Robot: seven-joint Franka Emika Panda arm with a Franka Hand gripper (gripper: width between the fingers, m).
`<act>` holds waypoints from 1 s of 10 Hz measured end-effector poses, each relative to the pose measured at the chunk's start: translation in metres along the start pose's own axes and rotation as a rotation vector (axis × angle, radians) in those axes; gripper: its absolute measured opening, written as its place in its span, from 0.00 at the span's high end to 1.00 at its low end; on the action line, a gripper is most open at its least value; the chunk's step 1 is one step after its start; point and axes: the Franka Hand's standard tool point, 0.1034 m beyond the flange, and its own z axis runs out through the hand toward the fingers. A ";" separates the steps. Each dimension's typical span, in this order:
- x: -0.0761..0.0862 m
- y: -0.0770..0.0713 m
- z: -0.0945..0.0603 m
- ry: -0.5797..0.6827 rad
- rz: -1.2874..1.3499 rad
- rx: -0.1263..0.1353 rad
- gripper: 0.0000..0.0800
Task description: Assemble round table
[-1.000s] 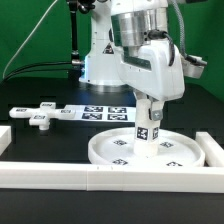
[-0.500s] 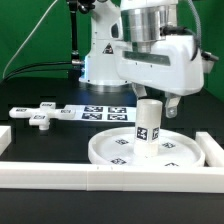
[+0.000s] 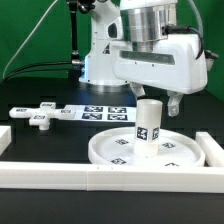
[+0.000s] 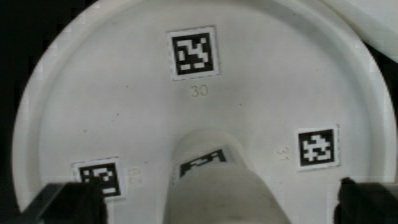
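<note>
The large round disc (image 3: 140,148) lies flat on the table at the exterior view's right. The short thick cylinder leg (image 3: 148,128) stands upright in its middle. My gripper (image 3: 156,103) hangs at the leg's top, open, holding nothing. In the wrist view the leg (image 4: 222,185) rises between my two dark fingertips (image 4: 71,200), which stand apart from it at either side, with the disc (image 4: 107,90) and its tags beyond. The small flat cross-shaped foot (image 3: 40,120) lies on the table at the exterior view's left.
The marker board (image 3: 95,113) lies behind the disc. A long white rail (image 3: 100,178) runs along the front, and another rail (image 3: 212,150) stands at the exterior view's right, close to the disc. The robot base (image 3: 100,60) stands behind.
A second ago my gripper was around the leg's upper end. It has let go and opened, its fingertips still about level with the leg's top. The leg stays upright in the disc.
</note>
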 end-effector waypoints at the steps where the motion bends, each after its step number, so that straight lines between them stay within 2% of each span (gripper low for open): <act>1: -0.002 -0.003 -0.002 0.007 -0.095 -0.029 0.19; 2: 0.003 0.000 -0.007 -0.012 -0.185 -0.038 0.19; 3: 0.010 0.003 -0.010 -0.008 -0.196 -0.035 0.19; 6: 0.007 0.002 -0.007 -0.012 -0.326 -0.039 0.19; 7: 0.006 0.003 -0.007 -0.008 -0.441 -0.046 0.19; 8: 0.003 0.001 -0.007 0.018 -0.641 -0.077 0.19; 10: -0.004 0.003 -0.005 0.021 -0.938 -0.091 0.19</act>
